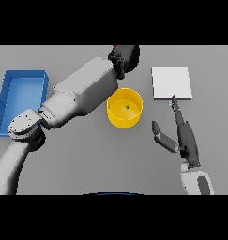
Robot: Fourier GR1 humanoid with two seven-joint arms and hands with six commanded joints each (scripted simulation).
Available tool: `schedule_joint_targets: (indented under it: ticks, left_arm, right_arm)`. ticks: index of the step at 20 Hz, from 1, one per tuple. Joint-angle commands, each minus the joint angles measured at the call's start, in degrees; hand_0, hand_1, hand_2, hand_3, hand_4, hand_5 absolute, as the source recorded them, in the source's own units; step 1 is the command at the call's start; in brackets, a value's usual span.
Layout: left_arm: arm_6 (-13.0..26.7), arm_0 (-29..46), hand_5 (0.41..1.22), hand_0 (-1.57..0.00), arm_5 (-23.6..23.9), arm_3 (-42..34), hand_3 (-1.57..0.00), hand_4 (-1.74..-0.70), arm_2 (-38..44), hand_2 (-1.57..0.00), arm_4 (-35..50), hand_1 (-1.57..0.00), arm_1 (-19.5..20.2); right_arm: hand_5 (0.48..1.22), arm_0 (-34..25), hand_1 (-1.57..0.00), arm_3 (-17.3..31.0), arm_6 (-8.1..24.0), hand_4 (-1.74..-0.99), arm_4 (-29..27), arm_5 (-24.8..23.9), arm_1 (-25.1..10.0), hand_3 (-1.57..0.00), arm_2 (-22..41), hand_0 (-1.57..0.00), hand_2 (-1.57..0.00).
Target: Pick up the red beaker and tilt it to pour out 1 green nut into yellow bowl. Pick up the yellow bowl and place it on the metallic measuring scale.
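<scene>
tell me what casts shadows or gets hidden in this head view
Head view: light is flat and even, no glare; the yellow bowl shades its own inner wall, the green nut stays plain. The left robot hand hides nearly all of the red beaker. The right robot hand throws no clear shadow.

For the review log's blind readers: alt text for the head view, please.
A yellow bowl holding one green nut sits mid-table; the left hand reaches beyond it. The open right hand rests below the metallic scale; a blue bin sits left.
</scene>
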Motion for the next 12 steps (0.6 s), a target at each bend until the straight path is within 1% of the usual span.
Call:
schedule_joint_targets:
  ticks: [1,2,3,4,5,6,7,9,10,12]
  left_arm:
    - [-0.41,-1.39,1.221,-1.57,0.80,0.88,-1.57,-1.73,1.65,-1.57,0.93,-1.57,1.00]
    - [-0.65,-2.98,1.221,-1.57,1.18,2.36,-1.57,-1.73,3.62,-1.57,2.14,-1.57,1.33]
    - [0.03,-4.62,1.221,-1.57,0.93,3.57,-1.26,-1.73,5.97,-1.57,3.52,-1.57,2.59]
    - [0.85,-5.42,1.221,-1.57,1.49,4.92,-1.02,-1.73,7.44,-1.57,4.29,-1.57,3.06]
    - [-0.12,-6.29,1.221,-1.57,3.12,5.76,-1.13,-1.73,10.16,-1.57,6.46,-1.57,4.22]
    - [-0.63,-7.32,1.221,-1.57,2.98,7.52,-1.22,-1.73,12.38,-1.57,8.12,-1.57,5.02]
    - [0.96,-8.42,1.221,-1.57,2.22,9.69,-1.29,-1.73,15.52,-1.57,10.45,-1.57,5.53]
    - [4.30,-9.76,1.221,-1.57,1.60,12.43,-1.39,-1.73,21.78,-1.57,15.56,-1.57,7.57]
    - [5.65,-10.01,1.221,-1.57,1.38,13.47,-1.43,-1.73,24.55,-1.57,18.02,-1.57,8.86]
    - [8.62,-9.80,1.221,-1.57,3.56,15.75,-1.44,-1.74,30.07,-1.57,22.97,-1.57,11.58]
  right_arm:
    - [0.682,-0.48,0.00,-0.02,0.47,-1.030,0.57,-0.32,-0.18,0.00,0.02,0.00,0.00]
    - [0.682,-0.79,0.00,0.21,0.35,-1.023,0.71,-0.57,-0.25,0.00,-0.12,0.00,0.00]
    - [0.681,-0.66,0.00,-0.14,0.28,-1.024,0.73,-0.57,-0.44,0.00,-0.15,0.00,0.00]
    - [0.680,-0.63,0.00,0.14,0.34,-1.028,0.21,-0.46,-0.35,0.00,-0.41,0.00,0.00]
    - [0.680,-0.91,0.00,-0.02,0.86,-1.018,0.02,-0.36,-0.69,0.00,-0.69,0.00,0.00]
    - [0.676,-0.54,0.00,-0.15,0.84,-1.009,-1.26,0.24,-0.41,0.00,-0.92,0.00,0.00]
    - [0.683,-0.75,0.00,-0.38,-0.14,-1.001,-1.11,0.08,-0.55,0.00,-0.90,0.00,0.00]
    - [0.675,-1.71,0.00,0.78,0.48,-0.996,-0.75,-0.37,-0.55,0.00,-1.14,0.00,0.00]
    - [0.672,-1.43,0.00,1.06,-0.44,-0.990,-0.87,-0.12,-0.50,0.00,-0.93,0.00,0.00]
    - [0.668,-1.50,0.00,0.85,-0.15,-1.004,-0.87,-0.13,0.11,0.00,-0.48,0.00,0.00]
